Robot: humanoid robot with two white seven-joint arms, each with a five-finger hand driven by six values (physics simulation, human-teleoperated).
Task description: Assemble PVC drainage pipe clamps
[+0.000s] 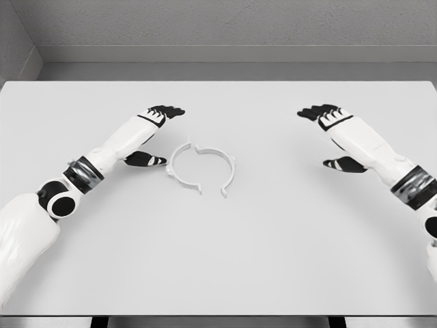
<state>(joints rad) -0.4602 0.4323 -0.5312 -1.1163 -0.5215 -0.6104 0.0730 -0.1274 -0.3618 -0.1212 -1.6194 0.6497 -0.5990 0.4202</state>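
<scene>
Just beside my left hand [151,133], toward the middle of the table [287,239], lie the two clamp halves [200,166]. They are two white half rings, lying flat, and they face each other so that together they make nearly a full circle. The left half [181,169] and the right half [223,167] seem to meet at the far side, while at the near side I see a gap between their ends. If they really touch at the far side, I cannot tell for sure.

My left hand is open, with the dark fingers stretched forward and the thumb [145,159] held apart below them; it holds nothing. The thumb tip is very near to the left half, but not touching it as far as I can see. My right hand [336,133] is also open and empty, in the same pose, and it is well apart from the right half.

So the left hand is clearly the nearer one. I judge that it needs only a small move to the right to reach its piece, and the right hand must travel a longer way to the left. Nothing else stands on the table between the hands and the clamp, so both ways are free.
</scene>
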